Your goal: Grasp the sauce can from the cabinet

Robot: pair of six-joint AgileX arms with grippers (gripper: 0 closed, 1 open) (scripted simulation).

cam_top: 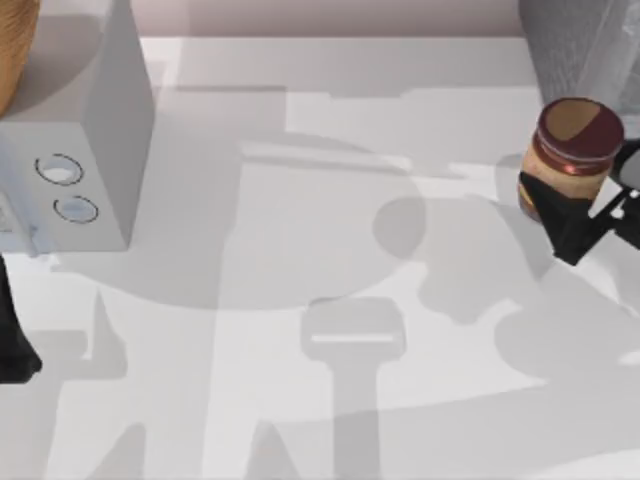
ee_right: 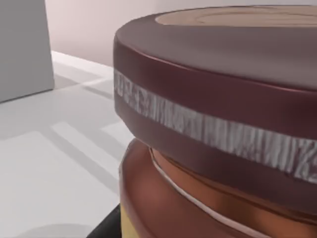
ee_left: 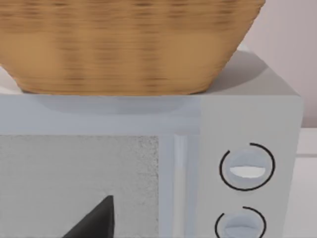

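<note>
- The can [cam_top: 572, 150] sits at the table's right edge, just in front of the cabinet [cam_top: 580, 40] and outside it, upright with its maroon top facing up.
- The right gripper [cam_top: 585, 215] is clamped on the can's lower body; judged, the low hold keeps the can upright and clear of the cabinet.
- The can's shadow lies apart from it, suggesting it is carried above the table [cam_top: 320, 300].
- The right wrist view adds the can [ee_right: 218, 129] close up: a ribbed silver band around the lid.
- The left gripper [cam_top: 15, 345] is parked far across the table from the can, by the microwave [cam_top: 90, 170]; finger state cannot be told.
- The left wrist view adds a wicker basket [ee_left: 129, 44] on the microwave [ee_left: 247, 124].
</note>
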